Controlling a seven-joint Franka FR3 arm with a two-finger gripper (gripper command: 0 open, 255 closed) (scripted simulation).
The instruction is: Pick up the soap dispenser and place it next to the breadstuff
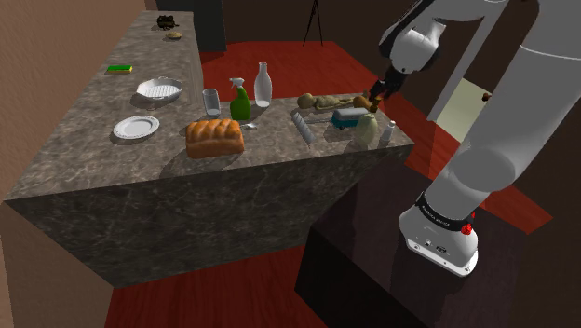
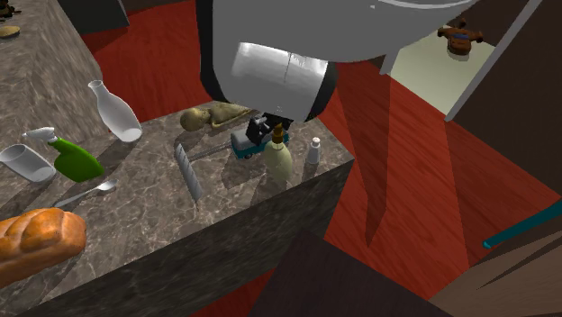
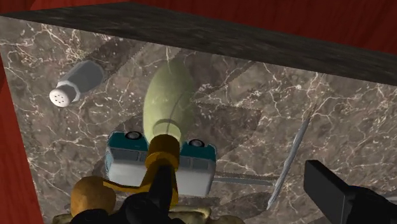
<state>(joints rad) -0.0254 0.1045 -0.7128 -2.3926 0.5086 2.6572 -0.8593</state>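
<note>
Wrist view: black two-finger gripper (image 3: 238, 183) spread wide, clasping nothing.
Pale olive, teardrop-shaped soap dispenser (image 3: 168, 95) with an amber pump stands upright on the grey marbled counter (image 3: 356, 108).

Teal toy car (image 3: 191, 167) crowding soap dispenser (image 3: 167, 102), shaker (image 3: 75, 84) just beside, bare counter (image 1: 271, 145) between loaf (image 1: 214, 137) and grey utensil (image 1: 303, 126)

We read this as a home kitchen: stone-patterned counter (image 1: 93, 149) bearing bread loaf (image 1: 214, 137), plate (image 1: 136, 127), bowl (image 1: 159, 89), white bottle (image 1: 263, 84), spray bottle (image 1: 240, 101); shaker (image 3: 76, 83) near its edge; red floor (image 1: 205, 298) below.
</note>
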